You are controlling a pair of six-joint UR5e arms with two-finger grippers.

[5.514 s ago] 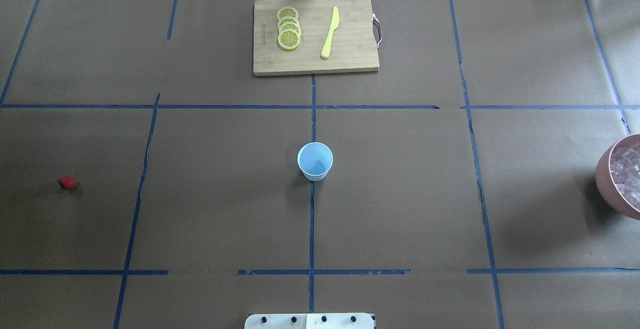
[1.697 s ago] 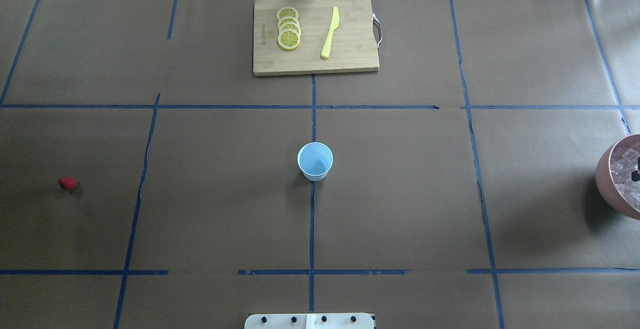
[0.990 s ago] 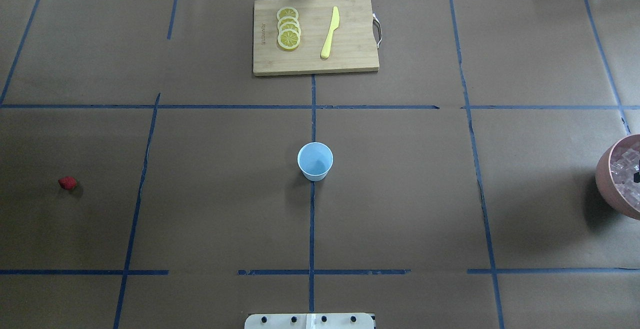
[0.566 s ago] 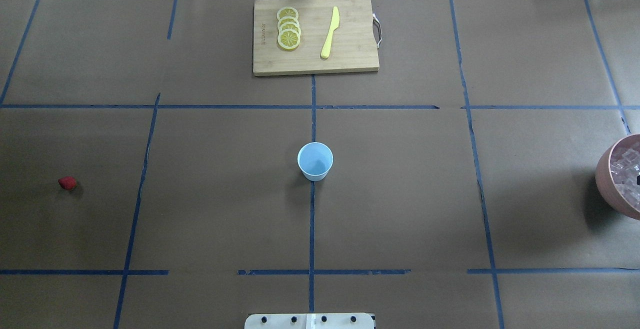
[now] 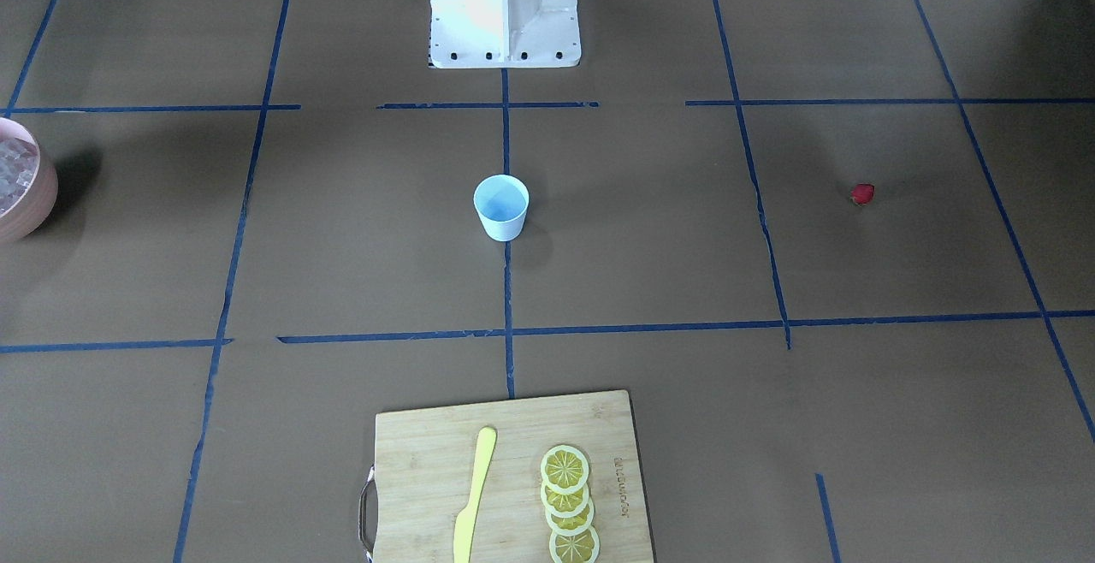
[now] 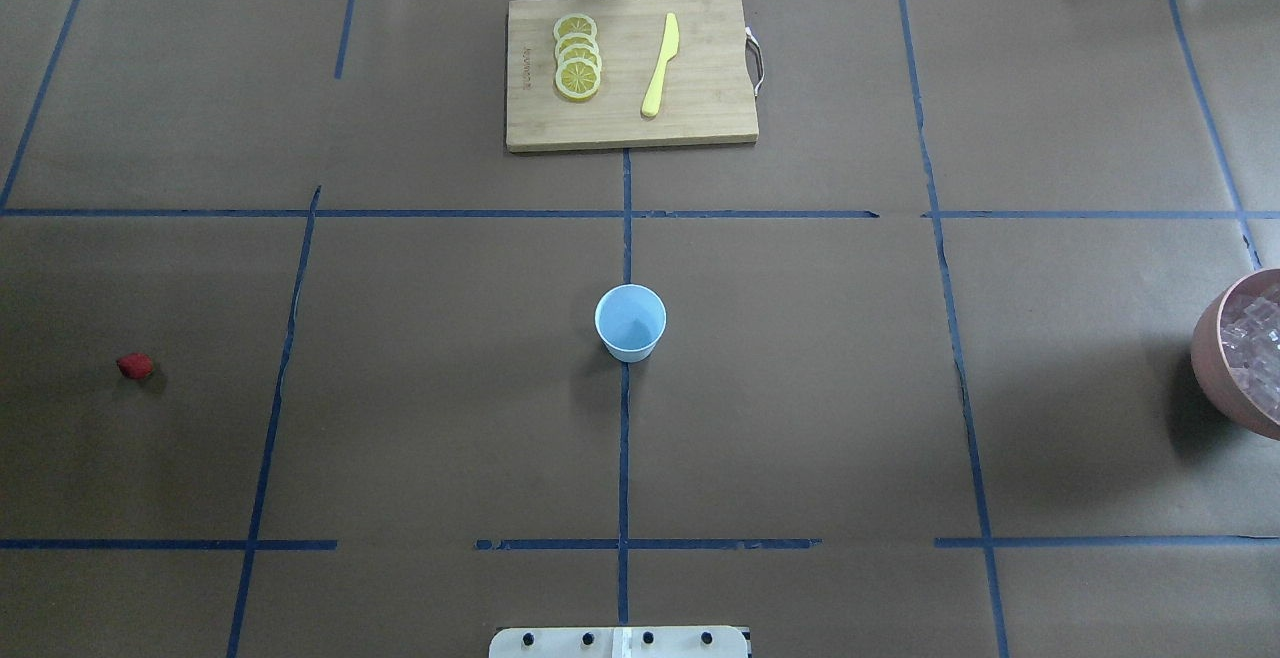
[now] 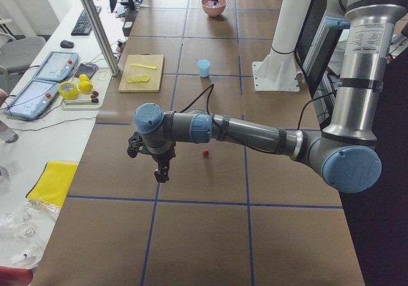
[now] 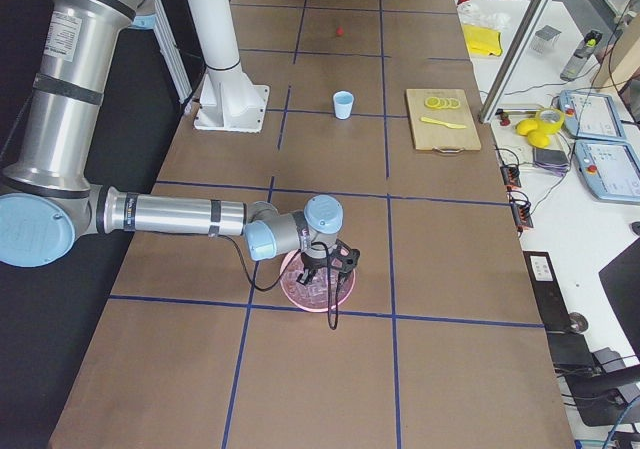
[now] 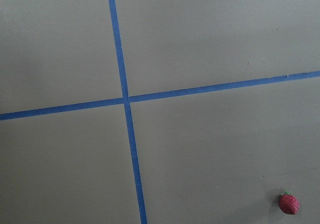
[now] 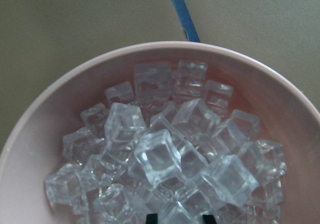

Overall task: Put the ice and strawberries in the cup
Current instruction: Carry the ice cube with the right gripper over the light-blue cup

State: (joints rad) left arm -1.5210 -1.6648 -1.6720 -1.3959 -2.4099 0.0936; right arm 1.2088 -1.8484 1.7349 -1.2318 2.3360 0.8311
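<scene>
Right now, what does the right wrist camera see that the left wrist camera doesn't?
Only the right wrist camera shows the pink bowl piled with ice cubes. Only the left wrist camera shows the strawberry, lying alone on the table near the picture's bottom right corner. Both show the brown table cover and blue tape, but only the left one sees two tape lines cross.
</scene>
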